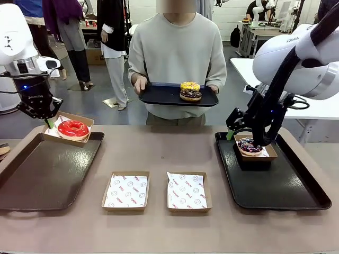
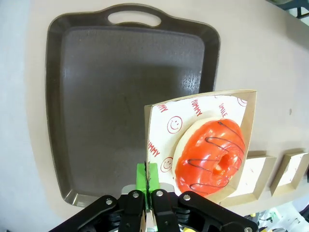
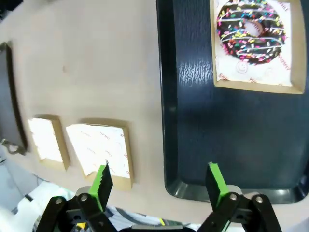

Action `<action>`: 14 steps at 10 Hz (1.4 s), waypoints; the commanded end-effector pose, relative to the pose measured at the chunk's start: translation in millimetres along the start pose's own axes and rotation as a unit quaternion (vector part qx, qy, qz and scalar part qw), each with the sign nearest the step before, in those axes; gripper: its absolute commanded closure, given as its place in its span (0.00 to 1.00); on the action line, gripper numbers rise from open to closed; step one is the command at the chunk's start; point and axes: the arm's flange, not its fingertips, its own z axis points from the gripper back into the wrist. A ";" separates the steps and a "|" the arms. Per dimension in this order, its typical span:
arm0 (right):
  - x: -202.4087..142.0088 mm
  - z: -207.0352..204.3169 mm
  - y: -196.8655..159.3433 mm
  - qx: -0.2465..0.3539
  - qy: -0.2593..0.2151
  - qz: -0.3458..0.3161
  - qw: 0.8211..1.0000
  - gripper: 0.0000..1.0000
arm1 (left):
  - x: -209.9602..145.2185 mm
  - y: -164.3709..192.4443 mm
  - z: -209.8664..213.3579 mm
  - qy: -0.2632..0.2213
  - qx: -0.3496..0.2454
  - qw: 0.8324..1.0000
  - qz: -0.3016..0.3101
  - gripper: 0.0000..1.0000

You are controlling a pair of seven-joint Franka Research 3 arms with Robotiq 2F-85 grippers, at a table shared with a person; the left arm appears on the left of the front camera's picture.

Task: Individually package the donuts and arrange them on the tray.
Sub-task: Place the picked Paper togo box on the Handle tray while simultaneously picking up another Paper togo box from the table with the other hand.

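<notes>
**set the red donut's box down flat, well inside the tray**

your left pincer (image 1: 49, 123) is clamped shut on one corner of the shallow cardboard box lined with printed paper (image 2: 164, 113). the glossy red glazed ring donut (image 1: 73, 128) sits in that box. the box hangs at the far right corner of the wide brown tray (image 1: 37, 174), partly over its rim and partly over the desk (image 1: 159, 148). its underside is well clear of the rim.

a one-corner grip lets the free side sag, and the donut looks close to the box's low wall, so move slowly and keep the box level. carry it toward the middle of the bare tray floor before you lower it, so that no edge lands on the sloped rim. let the base rest fully, then part the pincer and lift straight up.

your right pincer (image 3: 158, 180) stands apart and holds nothing. it hovers over the dark tray (image 1: 286, 185), where the dark purple-blue donut with coloured sprinkles (image 3: 251, 31) lies in its own box (image 3: 260, 86). leave that arm where it is.

two empty lined boxes (image 1: 126, 190) (image 1: 188, 191) wait mid-desk. the person holds a dark serving tray (image 1: 159, 95) with the yellow sprinkled donut (image 1: 189, 85) stacked on the chocolate donut (image 1: 190, 96).
</notes>
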 end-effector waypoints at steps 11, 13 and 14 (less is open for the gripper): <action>-7.4 -17.2 33.5 -0.063 0.012 0.014 0.998 0.00 | 9.7 33.0 -13.3 0.006 -0.001 1.000 -0.013 0.99; -23.5 -34.0 74.4 -0.115 0.019 0.036 0.993 0.00 | 16.0 58.6 -25.3 0.007 0.000 1.000 -0.018 0.99; -33.2 -46.3 90.1 -0.139 0.022 0.049 0.989 0.00 | 18.3 69.1 -28.8 0.007 -0.006 1.000 -0.021 0.99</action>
